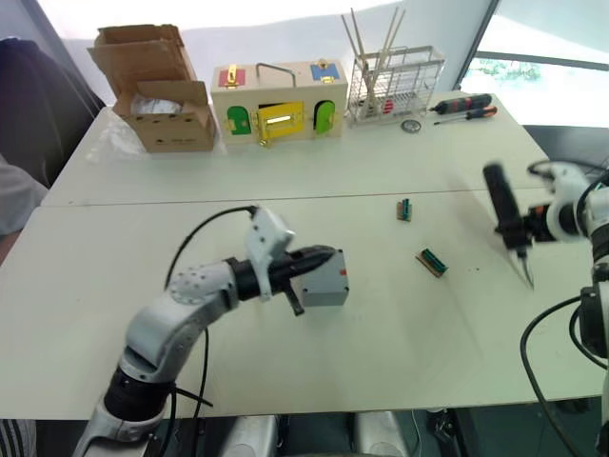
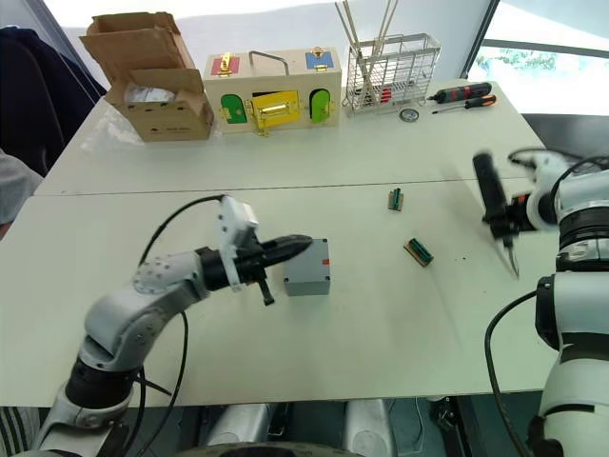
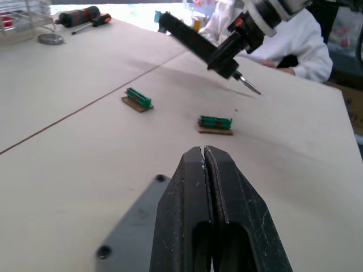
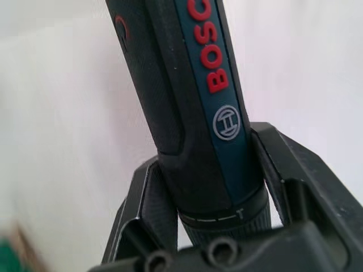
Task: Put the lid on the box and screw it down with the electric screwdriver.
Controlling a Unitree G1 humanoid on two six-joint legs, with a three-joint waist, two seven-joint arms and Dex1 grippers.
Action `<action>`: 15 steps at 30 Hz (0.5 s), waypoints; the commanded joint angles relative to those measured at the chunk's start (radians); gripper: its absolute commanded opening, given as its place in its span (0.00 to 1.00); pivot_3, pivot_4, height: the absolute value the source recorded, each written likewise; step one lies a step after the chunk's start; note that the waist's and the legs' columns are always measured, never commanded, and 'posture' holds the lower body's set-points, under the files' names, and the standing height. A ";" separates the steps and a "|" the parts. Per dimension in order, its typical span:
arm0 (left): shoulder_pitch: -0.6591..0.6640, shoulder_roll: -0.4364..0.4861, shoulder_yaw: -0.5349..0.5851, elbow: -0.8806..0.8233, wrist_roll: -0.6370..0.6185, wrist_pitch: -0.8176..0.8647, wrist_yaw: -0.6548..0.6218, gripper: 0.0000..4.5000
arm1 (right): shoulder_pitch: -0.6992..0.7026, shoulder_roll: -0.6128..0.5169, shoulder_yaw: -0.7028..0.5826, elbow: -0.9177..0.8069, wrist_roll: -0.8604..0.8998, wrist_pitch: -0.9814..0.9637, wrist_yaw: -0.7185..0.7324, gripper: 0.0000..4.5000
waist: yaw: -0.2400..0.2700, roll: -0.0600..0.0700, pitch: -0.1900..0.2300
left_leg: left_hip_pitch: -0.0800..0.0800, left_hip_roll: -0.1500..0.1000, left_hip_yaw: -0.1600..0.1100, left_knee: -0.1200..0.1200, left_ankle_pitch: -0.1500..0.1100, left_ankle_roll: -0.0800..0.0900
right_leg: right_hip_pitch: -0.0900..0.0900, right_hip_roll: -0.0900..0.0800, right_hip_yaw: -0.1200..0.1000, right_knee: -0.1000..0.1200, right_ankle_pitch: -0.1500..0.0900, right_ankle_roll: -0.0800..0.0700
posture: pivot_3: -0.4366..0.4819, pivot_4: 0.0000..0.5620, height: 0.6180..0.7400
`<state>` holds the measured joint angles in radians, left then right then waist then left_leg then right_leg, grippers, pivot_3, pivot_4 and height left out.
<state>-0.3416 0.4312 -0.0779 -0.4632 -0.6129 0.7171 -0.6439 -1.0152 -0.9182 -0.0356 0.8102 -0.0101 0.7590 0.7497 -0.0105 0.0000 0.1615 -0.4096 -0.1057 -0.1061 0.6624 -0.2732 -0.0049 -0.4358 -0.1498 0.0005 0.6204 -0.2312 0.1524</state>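
Two pale tables (image 1: 314,181) butt together by a bright window; a cardboard box (image 1: 157,88), wooden latch box (image 1: 278,100) and wire rack (image 1: 395,84) line the far edge. My left gripper (image 2: 297,247), fingers pressed together and empty, moves through the air above the lid (image 3: 133,226) on the grey box (image 2: 307,268), mid-table. My right gripper (image 4: 210,187) clamps the black electric screwdriver (image 1: 504,214), tilted above the table's right edge.
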 commanded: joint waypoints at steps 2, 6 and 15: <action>-0.040 0.053 0.032 0.028 -0.055 0.031 -0.082 0.00 | 0.288 0.164 -0.318 -0.635 0.138 -0.203 -0.215 0.39 | 0.000 -0.001 -0.001 | 0.000 0.001 -0.003 0.000 0.001 -0.002 | -0.004 0.000 -0.003 0.010 0.000 0.000 | 0.48 0.27 1.00; -0.063 0.073 0.016 0.064 -0.053 0.056 -0.108 0.00 | 0.485 0.413 -0.376 -1.057 0.245 -0.327 -0.317 0.39 | 0.000 0.001 0.000 | 0.000 -0.001 -0.002 -0.001 0.001 -0.002 | -0.002 -0.001 -0.002 0.010 0.000 0.000 | 0.48 0.27 1.00; -0.041 0.098 -0.065 0.074 0.036 0.028 -0.124 0.00 | 0.610 0.721 -0.251 -1.333 0.523 -0.174 -0.428 0.39 | -0.002 0.002 0.000 | 0.004 -0.001 -0.005 0.002 0.001 -0.002 | 0.004 0.000 0.000 0.010 0.000 -0.001 | 0.48 0.27 1.00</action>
<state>-0.3893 0.5147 -0.1294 -0.3663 -0.6032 0.7695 -0.7592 -0.4140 -0.2229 -0.3135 -0.4599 0.4492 0.5718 0.3294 -0.0124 0.0022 0.1617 -0.4054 -0.1071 -0.1112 0.6634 -0.2721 -0.0073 -0.4327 -0.1495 0.0003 0.6305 -0.2313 0.1519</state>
